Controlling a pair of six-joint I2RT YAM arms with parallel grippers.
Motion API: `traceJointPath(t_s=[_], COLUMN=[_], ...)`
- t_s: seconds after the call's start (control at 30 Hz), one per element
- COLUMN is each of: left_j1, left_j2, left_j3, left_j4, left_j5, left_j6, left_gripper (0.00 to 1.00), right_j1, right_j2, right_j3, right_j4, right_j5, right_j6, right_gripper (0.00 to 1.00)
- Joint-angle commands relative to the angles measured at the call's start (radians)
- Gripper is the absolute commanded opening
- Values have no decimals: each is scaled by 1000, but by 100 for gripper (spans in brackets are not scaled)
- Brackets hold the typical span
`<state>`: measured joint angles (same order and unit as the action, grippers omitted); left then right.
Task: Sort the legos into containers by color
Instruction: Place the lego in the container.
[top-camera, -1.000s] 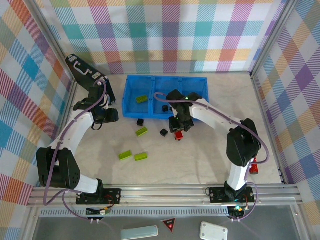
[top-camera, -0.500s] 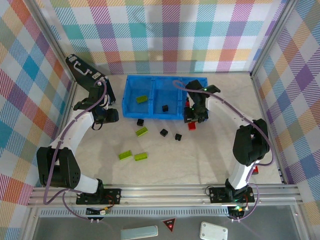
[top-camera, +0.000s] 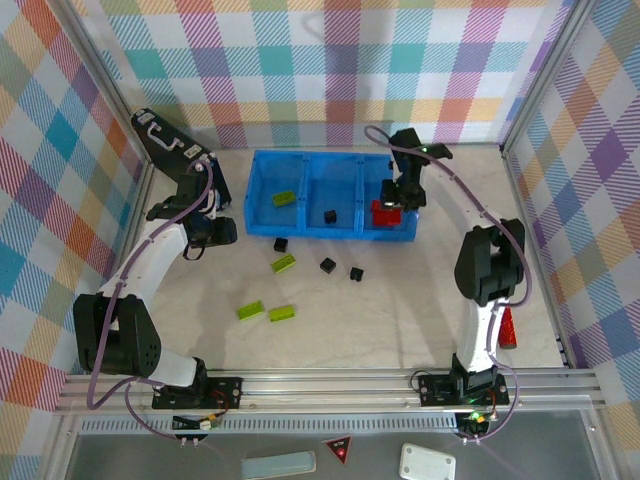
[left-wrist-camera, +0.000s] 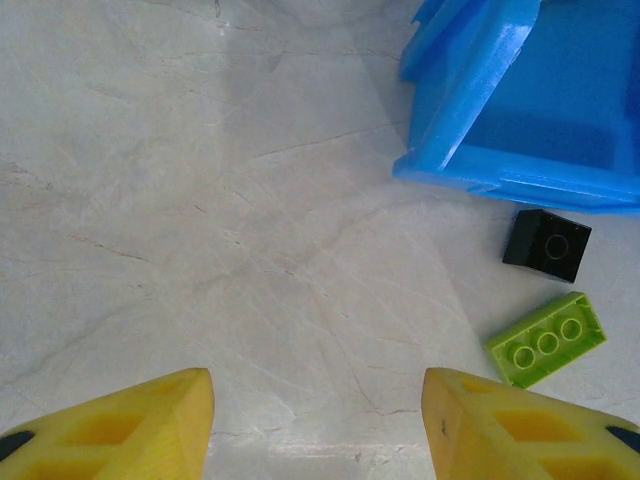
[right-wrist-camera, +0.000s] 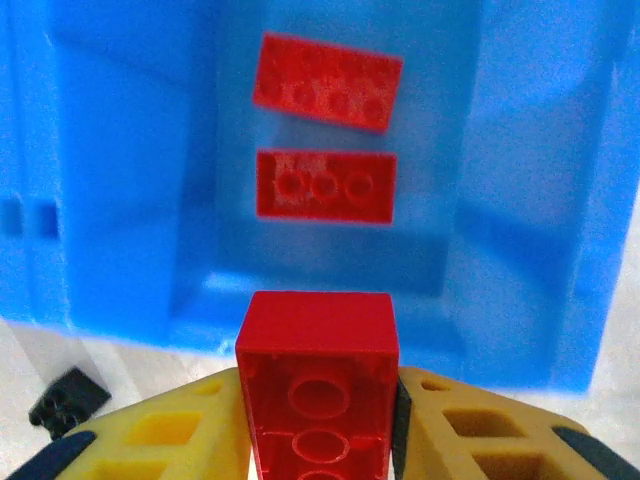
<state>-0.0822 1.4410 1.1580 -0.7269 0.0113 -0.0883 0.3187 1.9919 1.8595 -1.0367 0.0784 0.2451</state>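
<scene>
Red plastic sits clamped between the fingers of my right gripper (right-wrist-camera: 318, 400): the red brick (right-wrist-camera: 318, 385) is pinched across its short sides, with its long axis running straight out ahead of the jaws. The blue tray (right-wrist-camera: 520, 200) lies ahead of and below those jaws. In the wrist view the brick's leading end overlaps the near wall of the tray's rightmost compartment. Two other red bricks (right-wrist-camera: 327, 81) rest on that compartment's floor further ahead, both turned crosswise to the one I am carrying. From above, the held brick appears over the near end of that same compartment, so I judge that letting go depends on its whole length being past the wall. A short push forward would make it safer.

My left gripper (left-wrist-camera: 316, 390) is spread wide with nothing in it, over bare table. A lime-green brick (left-wrist-camera: 547, 340) and a black brick (left-wrist-camera: 547, 244) lie ahead and to the right of its jaws, just outside the tray's corner, and this arm is the nearer one for both.
</scene>
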Motion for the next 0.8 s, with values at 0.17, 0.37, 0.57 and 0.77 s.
traceJointPath(t_s=[0.17, 0.37, 0.57, 0.77], left_j1=[16, 17, 17, 17], left_j2=[6, 13, 16, 19], left_j3=[11, 11, 6, 3], left_j4=[1, 1, 3, 3], left_j5=[16, 13, 13, 1], left_j6=[0, -1, -2, 0], left_gripper=[57, 57, 57, 57], right_j1=[-19, -23, -31, -33], right_j2=[190, 303, 373, 405], right_j3=[246, 359, 411, 392], right_j4=[36, 91, 152, 257], right_j5=[-77, -101, -100, -123], right_j6=[2, 1, 30, 42], right_gripper=[40, 40, 40, 40])
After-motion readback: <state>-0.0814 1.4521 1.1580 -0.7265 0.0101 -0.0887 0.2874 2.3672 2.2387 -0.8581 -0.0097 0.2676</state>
